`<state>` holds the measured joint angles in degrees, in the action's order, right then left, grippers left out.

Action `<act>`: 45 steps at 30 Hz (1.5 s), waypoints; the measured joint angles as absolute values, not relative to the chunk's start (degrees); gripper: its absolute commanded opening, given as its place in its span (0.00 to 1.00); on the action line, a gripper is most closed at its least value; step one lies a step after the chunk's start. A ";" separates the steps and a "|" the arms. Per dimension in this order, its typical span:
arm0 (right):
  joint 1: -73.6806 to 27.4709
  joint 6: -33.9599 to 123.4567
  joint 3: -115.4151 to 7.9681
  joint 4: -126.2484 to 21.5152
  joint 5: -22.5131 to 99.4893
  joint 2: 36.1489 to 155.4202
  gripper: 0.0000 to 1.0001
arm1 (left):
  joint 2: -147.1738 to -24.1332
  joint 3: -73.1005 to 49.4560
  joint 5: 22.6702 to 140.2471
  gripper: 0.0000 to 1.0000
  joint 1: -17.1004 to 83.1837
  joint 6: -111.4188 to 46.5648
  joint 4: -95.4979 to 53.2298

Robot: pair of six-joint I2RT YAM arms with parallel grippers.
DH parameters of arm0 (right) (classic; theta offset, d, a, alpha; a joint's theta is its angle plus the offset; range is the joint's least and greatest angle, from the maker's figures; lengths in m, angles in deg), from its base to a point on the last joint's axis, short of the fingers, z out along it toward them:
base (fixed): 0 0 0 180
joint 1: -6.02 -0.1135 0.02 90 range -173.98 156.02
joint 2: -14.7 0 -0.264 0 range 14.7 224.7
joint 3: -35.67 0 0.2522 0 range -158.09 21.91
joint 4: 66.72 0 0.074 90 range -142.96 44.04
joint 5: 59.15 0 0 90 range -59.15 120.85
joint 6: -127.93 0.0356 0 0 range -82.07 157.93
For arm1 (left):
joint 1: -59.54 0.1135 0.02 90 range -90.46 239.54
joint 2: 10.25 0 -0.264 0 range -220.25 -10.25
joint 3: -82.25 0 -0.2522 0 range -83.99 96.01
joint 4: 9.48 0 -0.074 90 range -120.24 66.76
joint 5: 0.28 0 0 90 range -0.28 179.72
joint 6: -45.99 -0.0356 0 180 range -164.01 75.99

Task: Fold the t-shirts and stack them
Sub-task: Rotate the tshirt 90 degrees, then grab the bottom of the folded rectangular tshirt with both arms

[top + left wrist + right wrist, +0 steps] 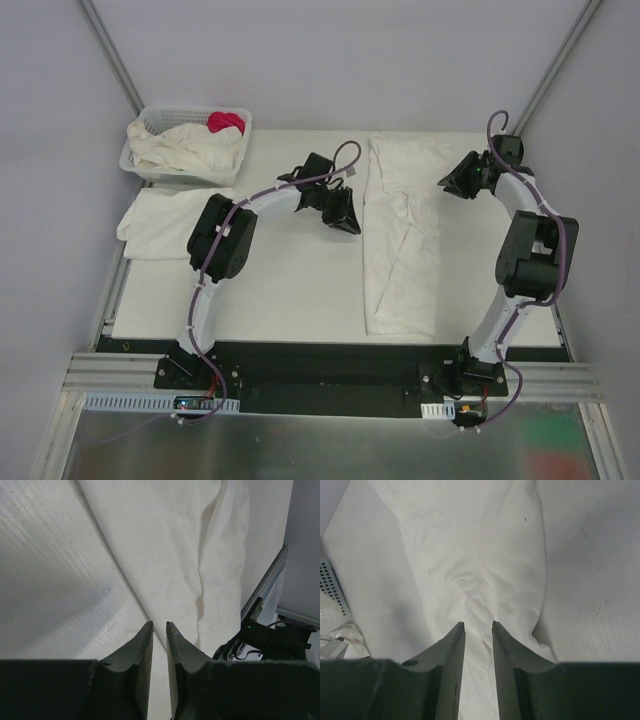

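Note:
One white t-shirt lies folded lengthwise into a long strip on the table, right of centre. It also shows in the left wrist view and the right wrist view. My left gripper is just left of the strip, over bare table at its edge; its jaws stand a narrow gap apart with nothing between them. My right gripper is at the strip's upper right edge, over the cloth, slightly open and empty. Another folded white shirt lies at the far left.
A white lattice basket stands at the back left, holding crumpled white shirts and a small pink-red cloth. Its corner shows in the right wrist view. The right arm's base and the metal frame rails border the table.

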<state>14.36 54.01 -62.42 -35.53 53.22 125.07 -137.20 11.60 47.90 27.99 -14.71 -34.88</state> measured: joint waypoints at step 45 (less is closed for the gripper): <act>9.03 51.17 -9.86 -22.94 37.87 55.83 0.44 | -102.63 -31.94 55.72 0.25 13.35 -16.41 -14.81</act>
<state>9.03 51.17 -9.86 -22.94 37.87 55.83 -102.63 -31.94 55.72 13.35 -16.41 -14.81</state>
